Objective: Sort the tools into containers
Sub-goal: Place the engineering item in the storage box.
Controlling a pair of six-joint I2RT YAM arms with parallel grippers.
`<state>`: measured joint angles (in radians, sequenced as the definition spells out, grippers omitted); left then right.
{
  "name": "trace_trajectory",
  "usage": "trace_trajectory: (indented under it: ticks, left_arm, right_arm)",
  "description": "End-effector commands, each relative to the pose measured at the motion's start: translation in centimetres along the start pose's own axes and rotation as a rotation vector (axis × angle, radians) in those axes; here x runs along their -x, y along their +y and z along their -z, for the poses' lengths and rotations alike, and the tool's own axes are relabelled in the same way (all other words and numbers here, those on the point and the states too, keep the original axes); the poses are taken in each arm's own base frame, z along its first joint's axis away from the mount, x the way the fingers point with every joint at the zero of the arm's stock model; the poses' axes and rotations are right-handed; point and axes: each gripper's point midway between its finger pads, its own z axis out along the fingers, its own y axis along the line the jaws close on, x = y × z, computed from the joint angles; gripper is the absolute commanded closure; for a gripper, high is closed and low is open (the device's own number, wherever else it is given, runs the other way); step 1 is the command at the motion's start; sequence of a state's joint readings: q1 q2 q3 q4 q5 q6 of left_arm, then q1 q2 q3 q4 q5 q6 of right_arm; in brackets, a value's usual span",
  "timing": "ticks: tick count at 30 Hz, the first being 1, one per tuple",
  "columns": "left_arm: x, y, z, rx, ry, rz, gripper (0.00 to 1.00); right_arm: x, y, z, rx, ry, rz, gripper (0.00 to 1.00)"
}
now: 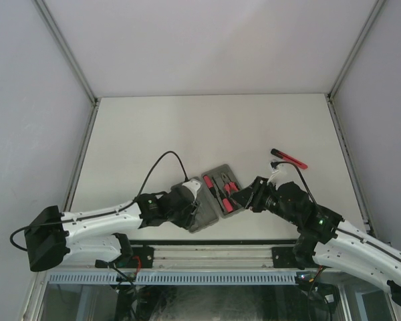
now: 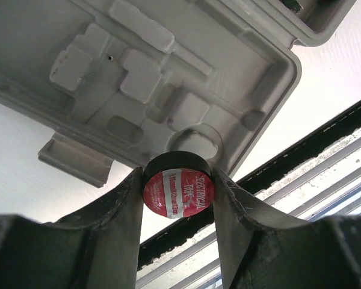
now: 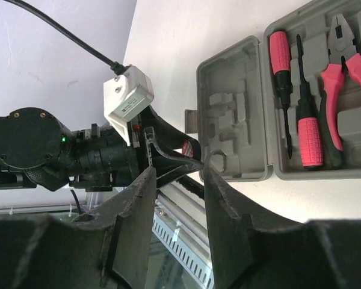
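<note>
Black tape ring (image 2: 178,192) with red label, seemingly light and stiff, is pinched across its rim by left gripper (image 2: 179,180); right gripper (image 3: 177,180) half-open, empty.

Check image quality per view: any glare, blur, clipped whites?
Top external: even soft light, no glare, case small. Left wrist: tape roll label sharp, table clipped white, fingers dark. Right wrist: pliers and screwdrivers crisp, near fingers soft, underexposed.
</note>
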<state>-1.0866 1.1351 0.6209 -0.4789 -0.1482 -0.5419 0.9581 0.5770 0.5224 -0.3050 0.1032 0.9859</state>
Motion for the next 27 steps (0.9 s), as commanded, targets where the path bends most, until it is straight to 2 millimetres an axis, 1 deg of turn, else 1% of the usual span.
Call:
trace_trajectory:
  ticks: [1,5,8,16,20,27]
  left_arm:
    - [1.7,-2.3,-0.2,-0.066,-0.035,0.011,0.89]
    - [1.8,-2.7,-0.7,-0.07,-0.022,-0.004,0.88]
    - [1.8,-3.1,-1.0,-0.081,-0.012,-0.009,0.86]
    - [1.1,-3.5,-1.5,-0.095,0.013,-0.014,0.7]
    - [0.9,-3.6,-1.6,-0.097,0.021,-0.018,0.64]
    - [0.3,-3.3,-2.0,-0.086,0.043,-0.024,0.57]
  right_arm:
    - [0.5,0.6,-0.1,0.025,-0.022,-0.006,0.63]
    - [0.4,0.6,-0.1,0.022,-0.016,-0.004,0.63]
    - [0.4,0.4,-0.1,0.015,-0.015,-0.003,0.63]
    - [0.2,0.0,-0.3,0.011,-0.009,-0.008,0.63]
    - [0.2,0.0,-0.4,0.014,-0.008,-0.011,0.63]
    - [0.2,-0.1,-0.3,0.013,-0.007,-0.012,0.63]
